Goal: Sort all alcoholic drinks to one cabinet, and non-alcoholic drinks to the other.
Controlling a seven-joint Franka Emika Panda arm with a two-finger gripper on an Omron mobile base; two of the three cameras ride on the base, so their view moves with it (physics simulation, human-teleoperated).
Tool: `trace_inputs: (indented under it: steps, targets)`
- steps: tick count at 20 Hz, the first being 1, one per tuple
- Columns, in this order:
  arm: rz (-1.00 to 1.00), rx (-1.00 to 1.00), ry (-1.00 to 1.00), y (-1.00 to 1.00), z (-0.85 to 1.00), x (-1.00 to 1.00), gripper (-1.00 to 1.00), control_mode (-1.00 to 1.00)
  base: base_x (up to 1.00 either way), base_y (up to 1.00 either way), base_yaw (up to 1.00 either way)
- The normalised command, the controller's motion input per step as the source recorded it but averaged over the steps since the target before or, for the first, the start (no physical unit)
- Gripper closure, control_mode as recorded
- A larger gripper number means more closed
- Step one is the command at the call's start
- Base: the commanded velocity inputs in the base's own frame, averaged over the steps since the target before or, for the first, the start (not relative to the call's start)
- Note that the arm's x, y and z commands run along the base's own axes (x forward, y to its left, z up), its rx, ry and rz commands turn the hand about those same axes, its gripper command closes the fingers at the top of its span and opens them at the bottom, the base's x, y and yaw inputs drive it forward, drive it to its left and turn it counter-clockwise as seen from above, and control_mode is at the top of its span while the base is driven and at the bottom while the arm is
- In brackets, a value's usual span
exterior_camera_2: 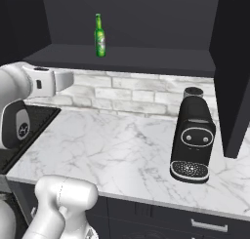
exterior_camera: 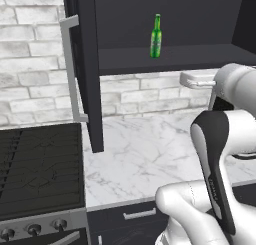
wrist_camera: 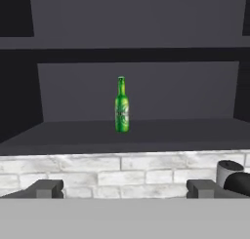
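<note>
The open cabinet point(exterior_camera: 165, 59) holds 1 beer bottle point(exterior_camera: 156, 37), upright on its lower shelf, alone. The gripper point(wrist_camera: 125, 188) is in front of the shelf with jaws spread wide, holding nothing, well apart from the bottle

A black coffee machine point(exterior_camera_2: 192, 138) stands on the white marble counter point(exterior_camera_2: 112, 150), beside a black stove point(exterior_camera: 40, 171) and brick wall point(exterior_camera: 30, 59).
</note>
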Motion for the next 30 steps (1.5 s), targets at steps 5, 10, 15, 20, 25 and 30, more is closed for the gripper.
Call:
trace_inputs:
  steps: [5,10,15,20,25,30]
  targets:
    - [0.00,0.00,0.00,0.00,0.00,-0.05,-1.00,1.00,-0.22,0.00,0.00]
    - [0.00,0.00,0.00,0.00,0.00,0.00,-1.00,1.00,-0.38,0.00,0.00]
    - [0.00,0.00,0.00,0.00,0.00,0.00,-1.00,1.00,-0.49,0.00,0.00]
    - [0.00,0.00,0.00,0.00,0.00,0.00,-1.00,1.00,-0.59,0.00,0.00]
    - [0.00,0.00,0.00,0.00,0.00,0.00,-1.00,1.00,-0.63,0.02,0.00]
    - [0.00,0.00,0.00,0.00,0.00,0.00,-1.00,1.00,-0.56,0.10,0.00]
